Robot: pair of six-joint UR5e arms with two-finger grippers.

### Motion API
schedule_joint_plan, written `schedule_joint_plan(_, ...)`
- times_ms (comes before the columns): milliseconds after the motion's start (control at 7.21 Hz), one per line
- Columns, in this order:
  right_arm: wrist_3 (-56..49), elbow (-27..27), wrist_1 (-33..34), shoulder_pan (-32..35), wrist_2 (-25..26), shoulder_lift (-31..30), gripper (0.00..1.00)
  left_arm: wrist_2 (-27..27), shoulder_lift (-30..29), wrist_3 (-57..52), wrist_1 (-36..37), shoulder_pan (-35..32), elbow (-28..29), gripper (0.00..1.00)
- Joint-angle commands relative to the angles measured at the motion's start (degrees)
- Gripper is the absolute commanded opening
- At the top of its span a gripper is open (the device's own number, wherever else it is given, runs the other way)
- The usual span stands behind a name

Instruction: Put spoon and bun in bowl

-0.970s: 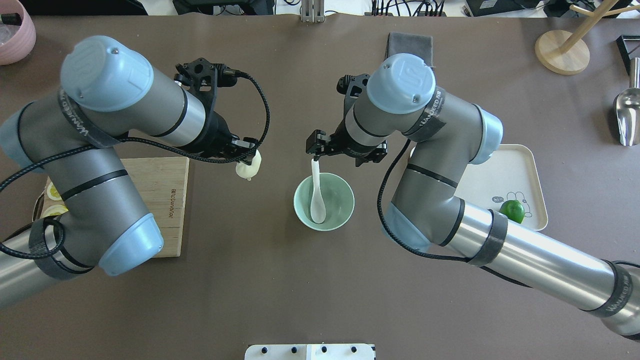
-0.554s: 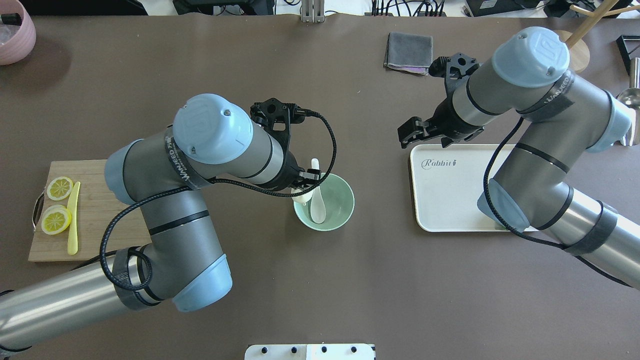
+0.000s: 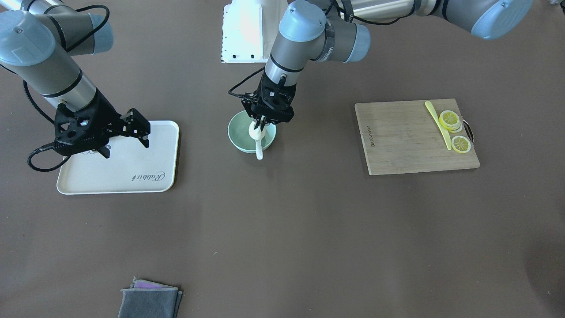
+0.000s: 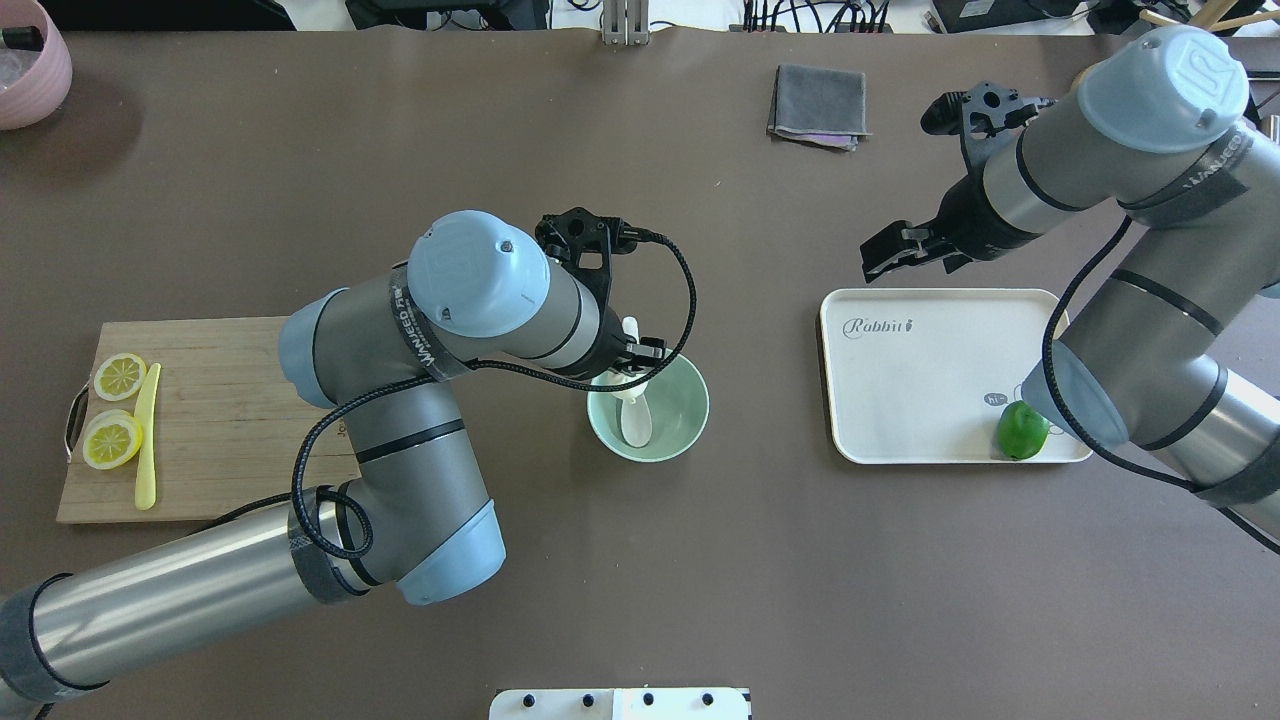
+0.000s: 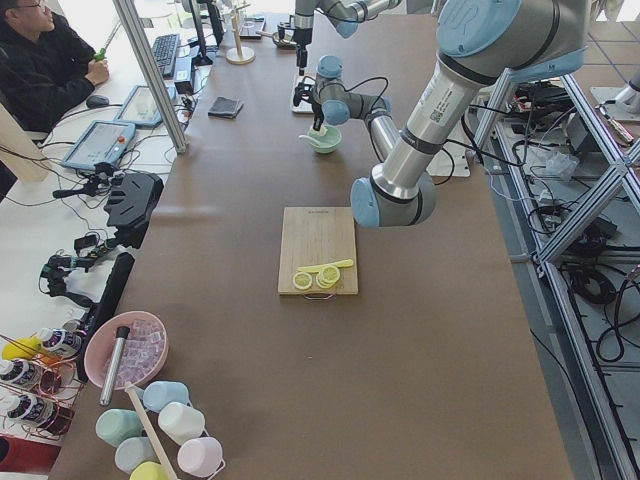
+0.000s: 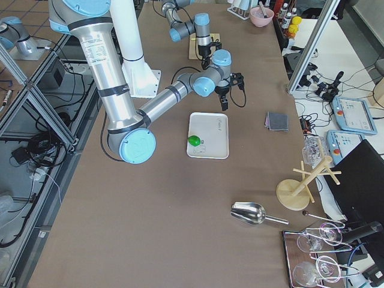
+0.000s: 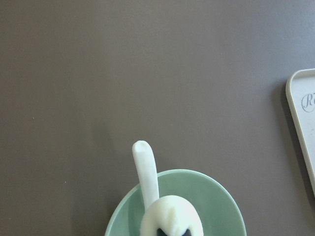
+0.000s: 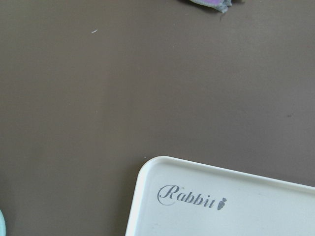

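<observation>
The mint-green bowl (image 4: 672, 425) stands mid-table. The white spoon (image 4: 636, 427) lies in it, scoop down, with its handle (image 7: 145, 167) over the far rim. My left gripper (image 4: 628, 372) hangs over the bowl's left side, shut on the white bun (image 3: 254, 129). The bun shows low in the left wrist view (image 7: 171, 214), just above the bowl (image 7: 216, 196) and the spoon's scoop. My right gripper (image 4: 888, 258) is open and empty. It hovers off to the right, at the far left corner of the cream tray (image 4: 900, 400).
A green lime (image 4: 1021, 430) sits on the tray's near right corner. A wooden cutting board (image 4: 220, 420) at the left holds lemon slices (image 4: 112, 439) and a yellow knife (image 4: 147, 440). A folded grey cloth (image 4: 818, 103) lies at the back. A pink bowl (image 4: 35, 70) is at the far left corner.
My left gripper carried the bun from left of the bowl to over it. My right gripper drew back right toward the tray.
</observation>
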State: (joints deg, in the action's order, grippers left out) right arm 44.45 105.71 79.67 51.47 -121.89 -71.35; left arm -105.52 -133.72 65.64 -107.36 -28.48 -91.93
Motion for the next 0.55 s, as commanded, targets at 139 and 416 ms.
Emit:
schedule_joint_plan(139, -1.55, -1.29, -0.48, 2.93, -2.91, -0.72, 1.00, 3.03, -1.19, 0.81, -0.22, -0.17, -0.26, 0.98)
schedule_joint_plan(416, -1.73, -2.08, 1.18, 6.78, -4.75, -0.72, 1.00, 2.95, -0.67, 1.07, 0.13, -0.69, -2.19, 0.98)
